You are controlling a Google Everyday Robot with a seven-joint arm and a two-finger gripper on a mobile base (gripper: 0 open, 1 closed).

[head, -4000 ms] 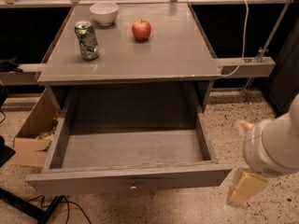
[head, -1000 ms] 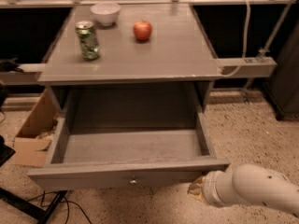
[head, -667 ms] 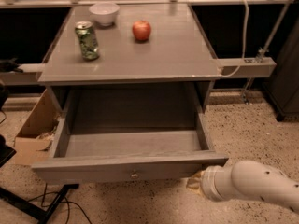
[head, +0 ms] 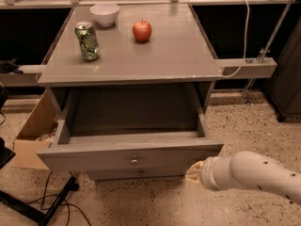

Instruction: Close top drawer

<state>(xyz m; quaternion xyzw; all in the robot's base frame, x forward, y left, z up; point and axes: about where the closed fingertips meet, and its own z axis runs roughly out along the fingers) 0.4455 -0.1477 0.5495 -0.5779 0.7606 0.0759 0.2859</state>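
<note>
The top drawer point(head: 127, 157) is a wide grey drawer with a small round metal knob point(head: 134, 161) at the centre of its front. It stands partly pulled out of the grey cabinet, and its inside looks empty. My gripper point(head: 194, 172) comes in from the lower right on a white arm. It sits against the right end of the drawer front, just below the drawer's right corner. A second knob point(head: 138, 173) of a lower drawer shows under the front.
On the cabinet top point(head: 174, 55) stand a green soda can point(head: 87, 41), a white bowl point(head: 104, 13) and a red apple point(head: 142, 30). A cardboard box point(head: 33, 131) lies on the floor at the left. Black cables and a stand leg point(head: 47, 206) lie at the lower left.
The drawer has slid back into the cabinet by a good part of its length. My gripper has moved forward with the drawer front, staying at its right end.
</note>
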